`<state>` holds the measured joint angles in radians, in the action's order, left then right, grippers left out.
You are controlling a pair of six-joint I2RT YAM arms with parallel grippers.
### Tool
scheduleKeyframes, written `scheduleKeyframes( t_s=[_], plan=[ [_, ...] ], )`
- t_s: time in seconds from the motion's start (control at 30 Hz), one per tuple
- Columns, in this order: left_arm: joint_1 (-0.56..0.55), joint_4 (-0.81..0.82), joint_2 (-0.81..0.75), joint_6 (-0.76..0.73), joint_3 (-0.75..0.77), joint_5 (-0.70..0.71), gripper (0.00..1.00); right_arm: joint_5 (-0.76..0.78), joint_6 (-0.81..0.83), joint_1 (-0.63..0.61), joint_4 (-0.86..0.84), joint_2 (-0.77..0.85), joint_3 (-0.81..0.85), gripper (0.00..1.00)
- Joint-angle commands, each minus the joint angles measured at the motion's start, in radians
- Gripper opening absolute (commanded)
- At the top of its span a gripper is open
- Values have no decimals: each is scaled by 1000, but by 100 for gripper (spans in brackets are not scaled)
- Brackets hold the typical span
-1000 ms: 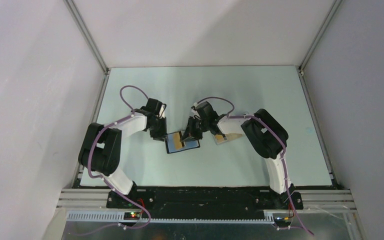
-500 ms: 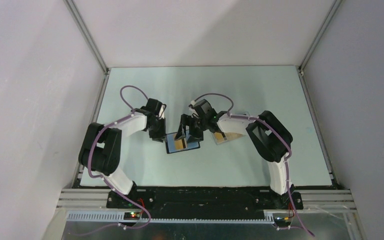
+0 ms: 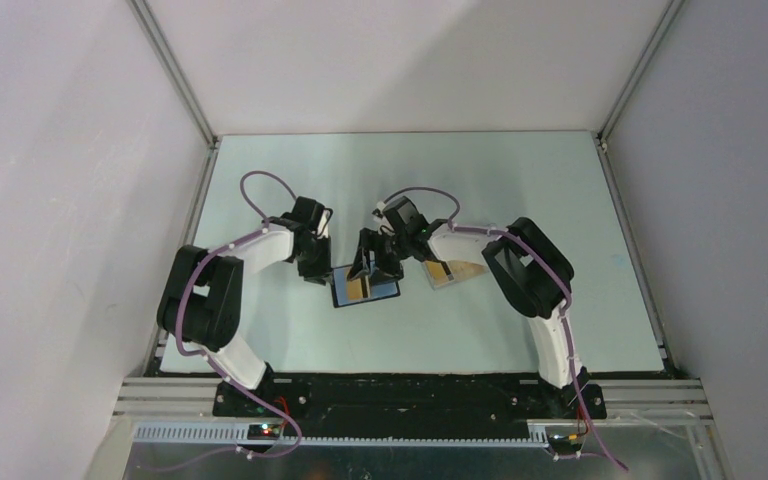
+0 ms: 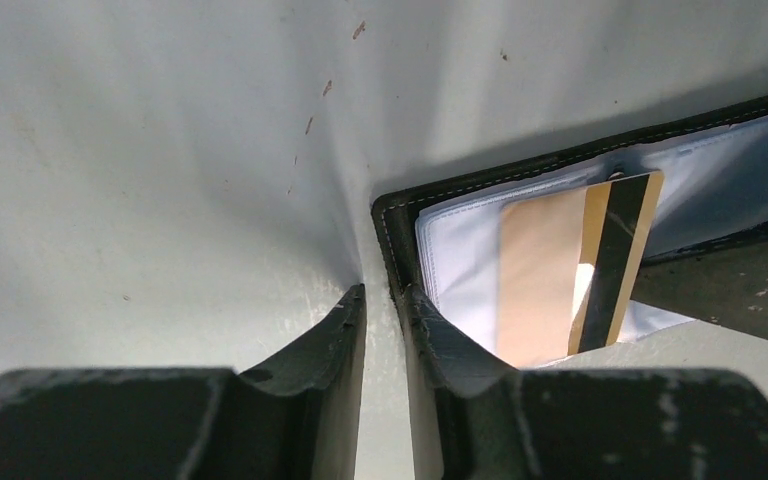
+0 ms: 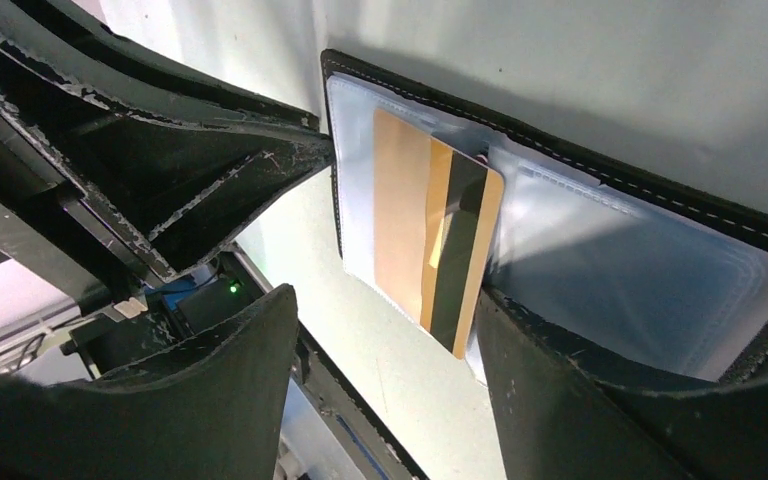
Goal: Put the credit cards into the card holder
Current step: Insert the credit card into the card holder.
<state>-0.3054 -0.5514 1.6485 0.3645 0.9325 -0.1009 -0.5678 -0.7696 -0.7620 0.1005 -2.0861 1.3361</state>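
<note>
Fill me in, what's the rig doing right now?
Both arms are working on the card holder, which lies open on the table. The left end effector pinches the holder's corner to pin it down. An orange card looks partway into a clear sleeve, with its black-striped end sticking out. The right end effector hangs open astride the card, not gripping it. More cards lie to the right, by the right arm.
</note>
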Motion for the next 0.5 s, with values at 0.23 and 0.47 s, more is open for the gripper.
scheduleKeyframes(
  t_s=[0.23, 0.47],
  plan=[
    [21, -20, 29, -28, -5, -17, 11, -85, -58, -10, -115, -42, 21, 55],
    [21, -20, 48, -35, 8, -31, 7, -120, -23, -27, -48, -98, 97, 55]
  ],
)
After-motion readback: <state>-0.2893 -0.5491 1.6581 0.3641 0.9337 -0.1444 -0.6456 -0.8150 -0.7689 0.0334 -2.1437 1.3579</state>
